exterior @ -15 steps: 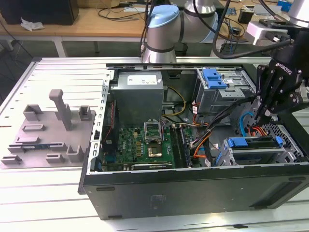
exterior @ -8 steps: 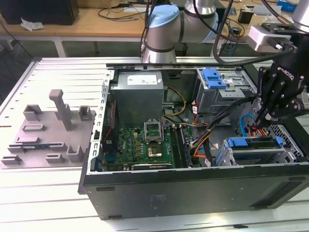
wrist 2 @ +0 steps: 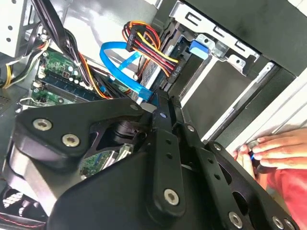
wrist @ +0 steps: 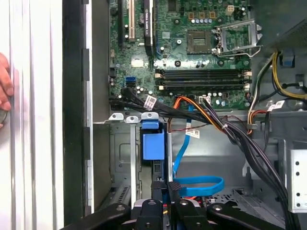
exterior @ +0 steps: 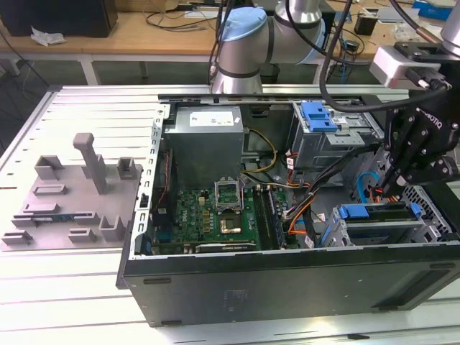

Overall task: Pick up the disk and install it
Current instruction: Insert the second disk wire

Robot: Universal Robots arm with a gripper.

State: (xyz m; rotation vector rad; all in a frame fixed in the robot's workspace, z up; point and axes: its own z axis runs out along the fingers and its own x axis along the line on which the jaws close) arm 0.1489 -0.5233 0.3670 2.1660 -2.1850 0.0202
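I have the black linkage gripper (exterior: pixel 394 188) lowered into the open black computer case (exterior: pixel 287 277), at the drive cage on the exterior view's right. Its jaws look pressed nearly together, apparently pinching the edge of the flat silver disk with blue plastic rails (wrist: pixel 154 143), which stands edge-on in its grey metal bay, probably so it slides along the guides. A person's hands are out past the case, over the striped table top.
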